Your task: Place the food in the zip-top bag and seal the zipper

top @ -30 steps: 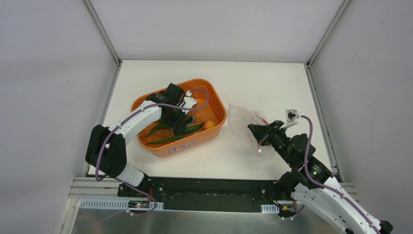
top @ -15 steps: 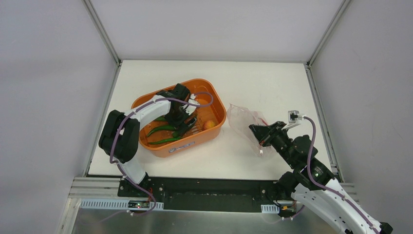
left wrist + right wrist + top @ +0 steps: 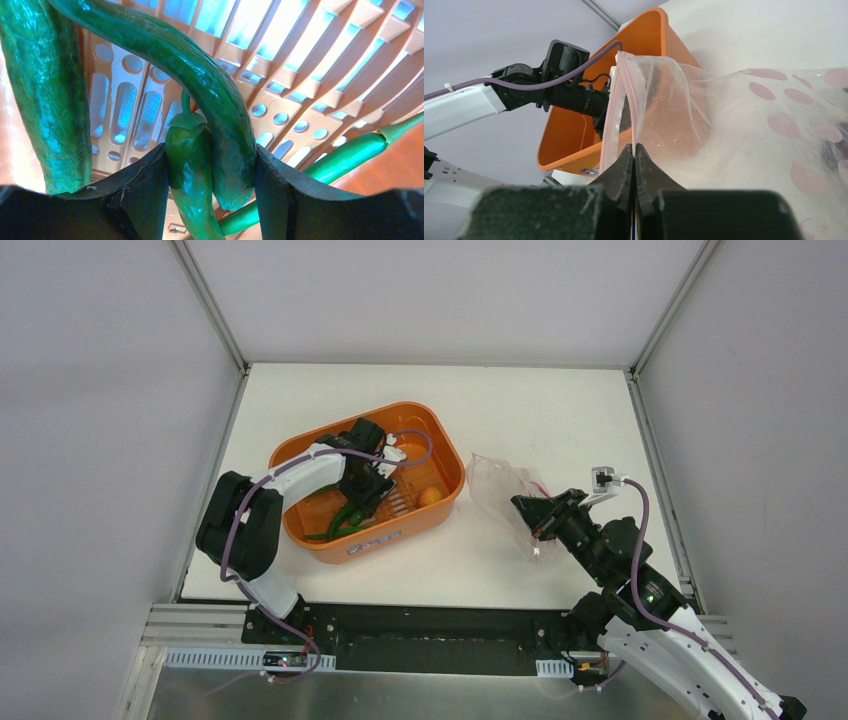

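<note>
The left claw (image 3: pixel 210 172) reaches into an orange tub (image 3: pixel 446 445) on the white worktop (image 3: pixel 540 410). Its fingers are pinched around two green chili peppers (image 3: pixel 220 110). More green chilies and a small round orange piece (image 3: pixel 431 496) lie in the tub. To the right, the clear dotted zip-top bag (image 3: pixel 749 110) rests on the worktop just beside the tub. The right claw (image 3: pixel 634 160) is clamped on its pink zipper (image 3: pixel 616 95), holding the mouth raised.

Lab cell: white table (image 3: pixel 540 400), aluminium-framed walls (image 3: pixel 440 290).
</note>
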